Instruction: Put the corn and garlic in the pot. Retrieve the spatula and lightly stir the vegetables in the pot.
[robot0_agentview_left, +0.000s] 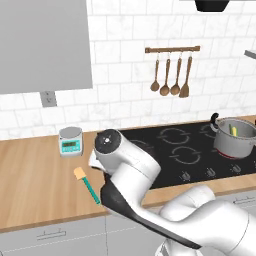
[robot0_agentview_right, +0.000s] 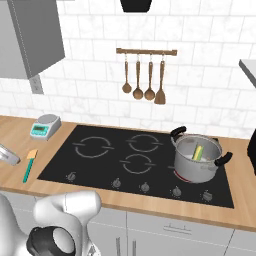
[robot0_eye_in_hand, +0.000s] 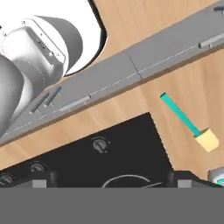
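The spatula (robot0_agentview_left: 88, 185) lies flat on the wooden counter left of the cooktop, its teal handle (robot0_eye_in_hand: 179, 113) pointing at the counter's front edge and its yellow-orange blade (robot0_eye_in_hand: 207, 140) toward the wall. My gripper (robot0_eye_in_hand: 112, 180) hangs open above the cooktop's front left corner, apart from the spatula, with nothing between its fingertips. The steel pot (robot0_agentview_right: 197, 159) stands on the front right burner. The corn (robot0_agentview_right: 198, 151) leans inside it, also seen as a yellow-green cob (robot0_agentview_left: 233, 130) over the rim. The garlic is hidden.
A small kitchen scale (robot0_agentview_left: 70, 141) sits on the counter behind the spatula. Brown wooden spoons and a wooden spatula hang on a wall rail (robot0_agentview_right: 146, 51). The black cooktop (robot0_agentview_right: 100, 160) has knobs along its front. Grey cabinet fronts (robot0_eye_in_hand: 100, 83) run below the counter edge.
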